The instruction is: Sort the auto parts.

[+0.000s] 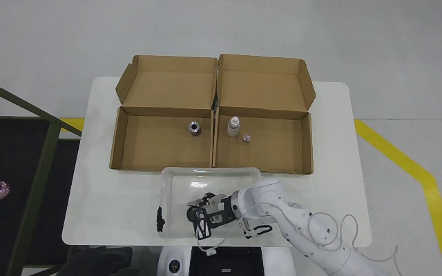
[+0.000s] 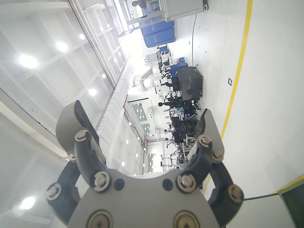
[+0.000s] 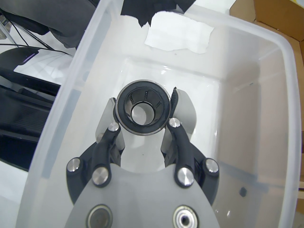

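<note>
A bearing (image 3: 142, 112) was clamped between the jaws of the right gripper (image 3: 143, 97) inside the bin (image 3: 237, 22), at the lower centre of the top view, on the bench (image 1: 97, 200). The jaws of the left gripper (image 2: 141, 107) were spread wide apart, released.

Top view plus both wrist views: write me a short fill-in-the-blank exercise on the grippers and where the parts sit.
1. The right gripper is ____ on the cylindrical part, inside the clear bin.
2. The left gripper is ____ and holds nothing.
3. The white bottle stands in the ____ cardboard box.
4. The other cardboard box holds ____ metal part.
Missing words: shut; open; right; one.
</note>
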